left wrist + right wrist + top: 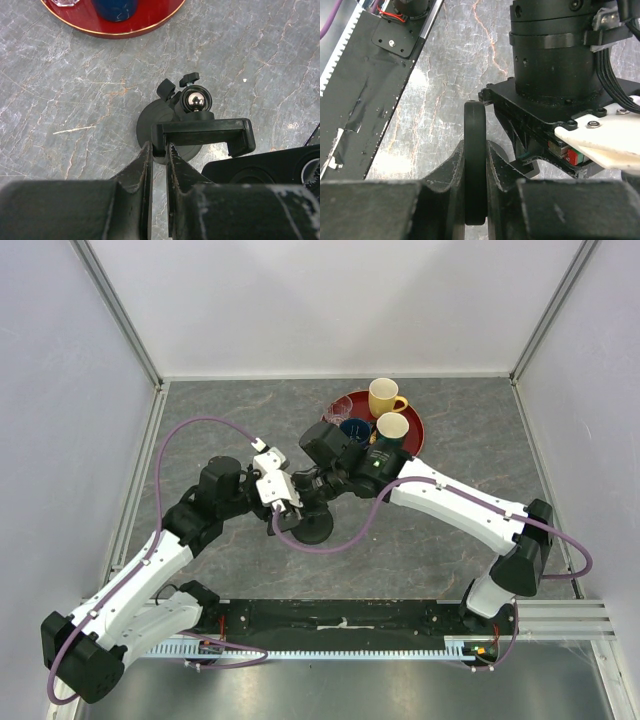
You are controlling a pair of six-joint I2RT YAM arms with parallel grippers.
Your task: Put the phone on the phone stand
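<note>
The phone stand (150,120) stands on the grey table, a black disc base with a shiny ball joint (194,100) and a wide black cradle (205,132). My left gripper (159,147) is shut on the cradle's left end. In the top view the stand's base (312,530) lies under both grippers at mid-table. My right gripper (475,165) is shut on the phone (474,150), a thin black slab seen edge-on and held upright just beside the left wrist (555,55). In the top view the left gripper (290,510) and the right gripper (318,490) almost touch; the phone is hidden there.
A round red tray (415,440) sits at the back with a yellow mug, a dark green mug and a blue cup (355,428); its rim (150,22) shows at the top of the left wrist view. A black rail (370,75) runs along the near table edge.
</note>
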